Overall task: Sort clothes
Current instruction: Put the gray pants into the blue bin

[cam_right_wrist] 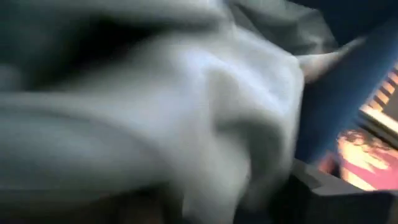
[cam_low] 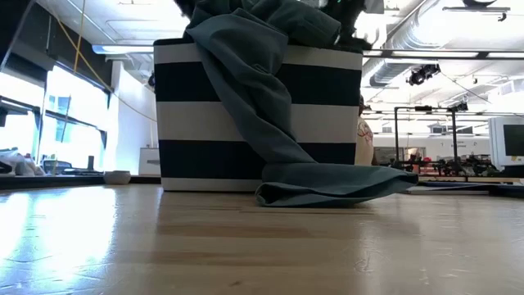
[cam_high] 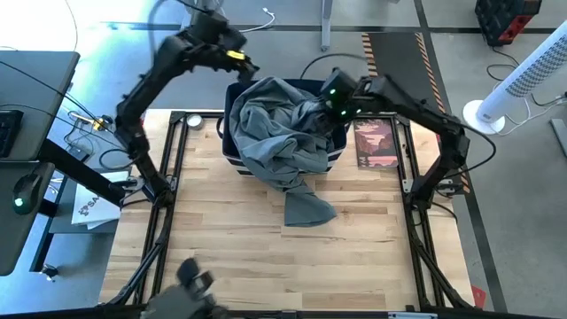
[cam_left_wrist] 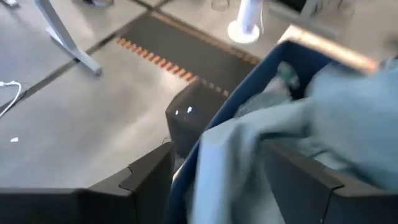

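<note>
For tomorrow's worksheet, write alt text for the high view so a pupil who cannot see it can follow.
A grey-green garment is heaped over a navy striped bin at the far side of a wooden table, one end spilling down onto the wood. Two dark robot arms bend over the bin from either side, the left pincer and the right pincer.
</note>
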### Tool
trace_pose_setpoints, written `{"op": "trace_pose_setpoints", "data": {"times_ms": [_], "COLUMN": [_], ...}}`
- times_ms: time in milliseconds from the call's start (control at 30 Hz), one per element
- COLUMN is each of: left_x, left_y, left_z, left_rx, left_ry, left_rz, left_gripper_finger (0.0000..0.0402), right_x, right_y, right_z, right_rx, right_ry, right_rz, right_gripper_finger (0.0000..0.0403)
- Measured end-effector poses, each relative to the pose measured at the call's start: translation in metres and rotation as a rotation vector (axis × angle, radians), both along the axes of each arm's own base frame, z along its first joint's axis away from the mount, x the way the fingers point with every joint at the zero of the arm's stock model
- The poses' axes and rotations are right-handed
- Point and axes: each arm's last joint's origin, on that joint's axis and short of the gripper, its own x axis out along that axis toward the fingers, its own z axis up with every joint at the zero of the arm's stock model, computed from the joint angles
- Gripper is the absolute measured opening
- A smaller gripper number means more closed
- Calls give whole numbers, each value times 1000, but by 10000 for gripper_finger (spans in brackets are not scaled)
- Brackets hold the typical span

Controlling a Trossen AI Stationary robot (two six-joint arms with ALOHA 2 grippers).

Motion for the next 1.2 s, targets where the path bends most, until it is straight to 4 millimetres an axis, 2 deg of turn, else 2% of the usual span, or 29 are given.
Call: {"op": "trace_pose_setpoints", "data": {"times_ms": [200,300,433,533,633,700,833,933,1000,1100,1133,1200], "left_x": [-34,-41,-34,-22,-11,-2,10,15,15,14,13,9], "left_y": [-50,-73,-82,-77,-66,-54,-20,6,18,21,18,10], "left_z": [43,49,26,-4,-36,-63,-112,-131,-132,-117,-109,-78], "left_rx": [-5,-128,-406,-483,-473,-470,-428,-426,-421,-403,-389,-309], "left_ry": [-121,-192,-189,-99,-33,8,22,-40,-73,-107,-109,-160], "left_rz": [12,-105,-208,-174,-114,1,202,224,208,175,162,118], "left_gripper_finger": [241,237,231,229,229,229,229,228,228,224,221,215], "right_x": [-25,-33,-30,-18,-2,9,31,43,45,45,44,41], "right_y": [8,15,20,16,7,-2,-18,-27,-33,-37,-38,-38], "right_z": [64,95,113,108,86,61,-2,-55,-90,-131,-141,-153], "right_rx": [-31,-59,43,122,125,121,90,74,80,103,130,176], "right_ry": [-121,-264,-489,-562,-511,-425,-233,-130,-80,-73,-72,-75], "right_rz": [106,197,375,474,486,451,365,287,198,70,38,14], "right_gripper_finger": [213,214,206,198,194,193,193,193,193,193,193,193]}}
